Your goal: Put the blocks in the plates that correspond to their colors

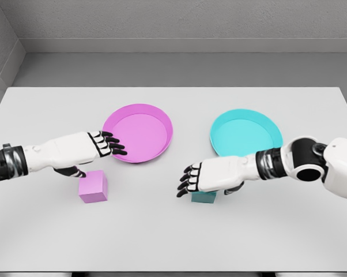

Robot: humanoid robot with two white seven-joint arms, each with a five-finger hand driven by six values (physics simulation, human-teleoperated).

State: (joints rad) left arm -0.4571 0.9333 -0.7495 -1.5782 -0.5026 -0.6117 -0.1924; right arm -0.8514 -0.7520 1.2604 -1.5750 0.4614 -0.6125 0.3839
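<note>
On the white table [173,242] sit a pink plate [138,133] and a cyan plate [244,132], both empty. The left hand [107,144], fingers loosely extended and holding nothing, hovers at the pink plate's near-left rim, above the pink block [93,187]. The right hand [191,179], likewise relaxed and empty, hangs over the mostly hidden cyan block [203,197].

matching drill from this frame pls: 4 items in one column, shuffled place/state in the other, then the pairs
Items
1. pink block
2. cyan block
3. pink plate
4. cyan plate

Places
A. partly hidden under the right hand
B. empty, left hand at its near-left rim
C. on the table, fully visible, below the left forearm
D. empty, right forearm crossing its near rim

Pairs: 1-C, 2-A, 3-B, 4-D
</note>
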